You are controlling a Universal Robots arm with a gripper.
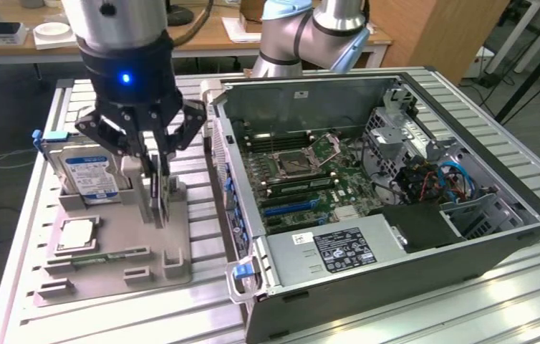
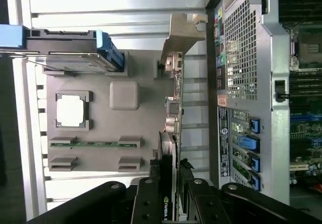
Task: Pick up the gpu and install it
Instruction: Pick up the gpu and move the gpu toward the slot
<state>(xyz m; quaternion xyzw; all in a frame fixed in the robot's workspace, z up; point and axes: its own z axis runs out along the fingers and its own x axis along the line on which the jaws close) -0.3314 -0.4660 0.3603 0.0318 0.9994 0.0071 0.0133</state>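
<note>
The gripper [image 1: 152, 168] pinches the upright gpu [image 1: 158, 204] between its fingers, low over the grey holder tray [image 1: 107, 276] — grasp apparently made, installation into the open computer case [image 1: 309, 93] not yet done.

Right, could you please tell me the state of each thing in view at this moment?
gripper: shut on the gpu, above the holder tray.
gpu: upright in the air above the holder tray, clamped by the gripper.
hard drive: standing on edge in its tray slot.
processor: lying flat in its recess.
memory stick: seated in its tray slot.
computer case: side open, motherboard exposed.
</note>
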